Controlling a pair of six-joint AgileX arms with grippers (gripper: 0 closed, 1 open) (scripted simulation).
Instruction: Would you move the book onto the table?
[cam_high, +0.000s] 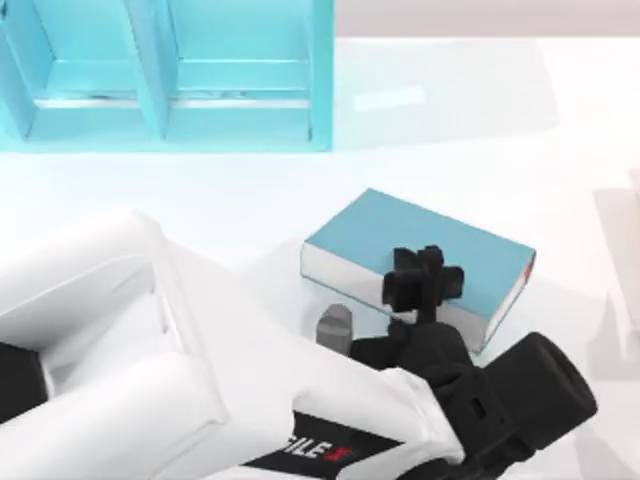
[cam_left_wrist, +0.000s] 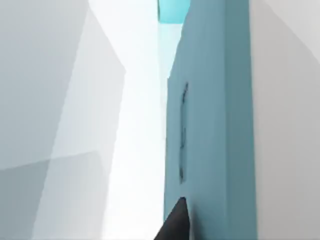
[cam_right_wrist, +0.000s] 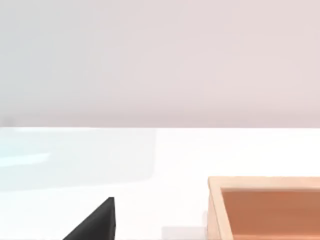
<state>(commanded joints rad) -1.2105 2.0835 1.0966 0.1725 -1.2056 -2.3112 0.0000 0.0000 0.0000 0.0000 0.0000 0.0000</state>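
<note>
The book (cam_high: 420, 250) has a teal-blue cover, white page edges and a small red mark at its right corner. It is held tilted in my left gripper above the white table (cam_high: 500, 130), a little right of centre. My left gripper (cam_high: 425, 280) reaches in from the lower left and sits over the book's near edge, against the cover. In the left wrist view the book's teal cover (cam_left_wrist: 210, 125) runs close alongside the gripper. My right gripper (cam_right_wrist: 95, 222) is parked off to the right, low over the table.
A teal-blue compartmented shelf unit (cam_high: 170, 80) stands at the back left. The bulky white left arm (cam_high: 150, 360) covers the front left of the table. A light wooden box (cam_right_wrist: 265, 210) sits on the table ahead of the right wrist camera.
</note>
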